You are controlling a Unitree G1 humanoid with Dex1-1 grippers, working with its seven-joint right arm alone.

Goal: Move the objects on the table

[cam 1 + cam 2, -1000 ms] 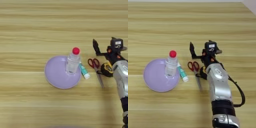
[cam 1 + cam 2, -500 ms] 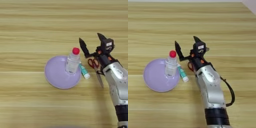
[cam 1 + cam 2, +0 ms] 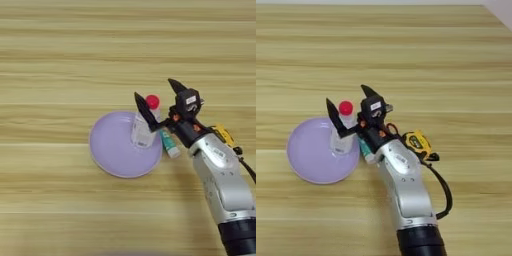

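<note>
A clear plastic bottle (image 3: 142, 134) with a red cap (image 3: 152, 102) stands upright on the right part of the round lilac plate (image 3: 111, 148). My right gripper (image 3: 152, 88) is open at the bottle's top. One black finger (image 3: 145, 111) crosses in front of the bottle's left shoulder and the other finger (image 3: 178, 88) rises to the right of the cap. A white-and-green glue stick (image 3: 170, 145) lies just off the plate's right rim, under my wrist. The yellow-and-black tape measure (image 3: 417, 141) sits to the right of the forearm. The scissors are hidden by the arm.
My silver forearm (image 3: 406, 190) runs from the bottom edge up to the plate's right side and covers the table there. Bare wooden table (image 3: 65, 60) spreads to the left of the plate and across the far half.
The open gripper has swung left from above the scissors and tape measure to the bottle's top. The arm now covers the scissors. Plate, bottle and glue stick have stayed put.
</note>
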